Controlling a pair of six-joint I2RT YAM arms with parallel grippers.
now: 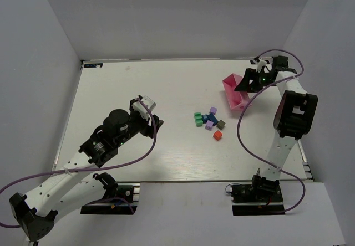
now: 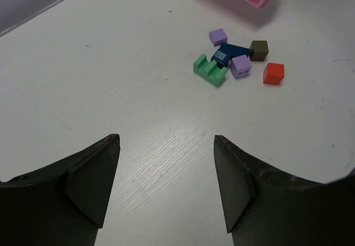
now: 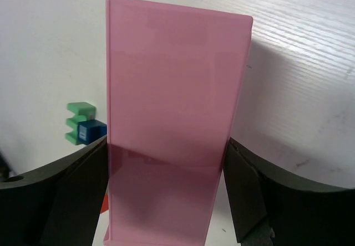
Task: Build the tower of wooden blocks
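Tower not started: wood blocks (image 2: pixel 230 52) lie loose on the worktop (image 2: pixel 83 63), somewhat right of its middle, none stacked.

Left gripper (image 2: pixel 166 141) hangs over bare worktop short of the blocks, jaws wide apart, nothing in them. Right gripper (image 3: pixel 166 139) has its jaws spread wide against both flat sides of the pink box (image 3: pixel 172 91), holding it tilted near the far right corner. No block shows in the part of its opening that is visible; the rest is hidden. Likely step is the first pick. The red cube (image 2: pixel 273 73) sits slightly apart from the bunch, so it looks like the easiest grab. The others touch or crowd each other, and a finger could knock a neighbour. Square the jaws to flat faces and come straight down. The notched green piece (image 2: pixel 209 68) looks broadest, so probably the base.
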